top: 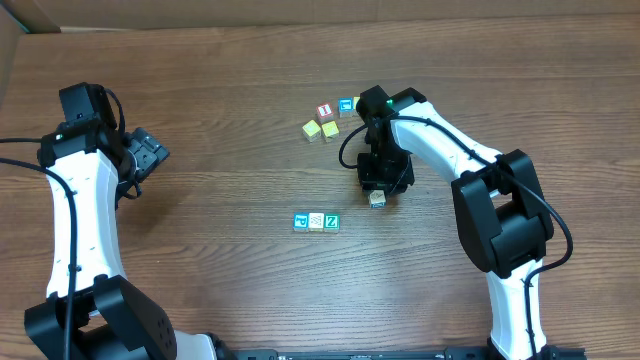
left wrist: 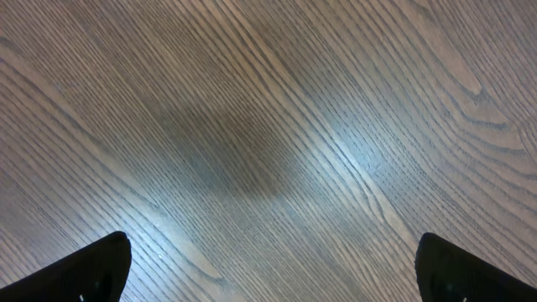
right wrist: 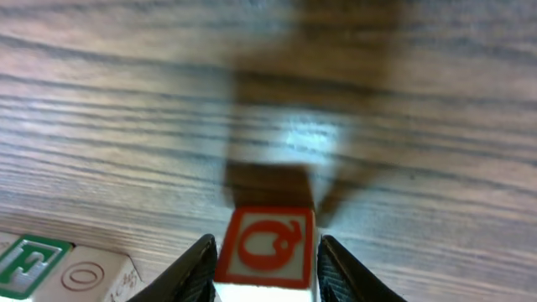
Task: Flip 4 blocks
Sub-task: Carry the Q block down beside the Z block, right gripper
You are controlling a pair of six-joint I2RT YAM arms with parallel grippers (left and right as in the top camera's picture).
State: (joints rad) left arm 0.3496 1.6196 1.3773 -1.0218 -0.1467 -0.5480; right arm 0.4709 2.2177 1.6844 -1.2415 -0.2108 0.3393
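A cream block with a red-framed face [right wrist: 267, 245] sits between the fingers of my right gripper [right wrist: 265, 264], which is shut on it. It rests on the wood and throws a shadow beside it. From overhead the same block [top: 377, 200] shows below the right gripper [top: 379, 188]. Three blocks lie in a row at mid-table: blue [top: 301, 221], pale patterned [top: 316, 221] and teal with a Z [top: 331, 221]. My left gripper [top: 150, 152] is open over bare wood at the far left, its fingertips [left wrist: 92, 268] wide apart.
A cluster lies behind the right arm: a red-marked cube [top: 324, 111], two yellow cubes [top: 312, 129] [top: 330, 130] and a blue-faced cube [top: 346, 106]. A green-lettered block face [right wrist: 25, 260] and a pale one [right wrist: 84, 277] show low left in the right wrist view.
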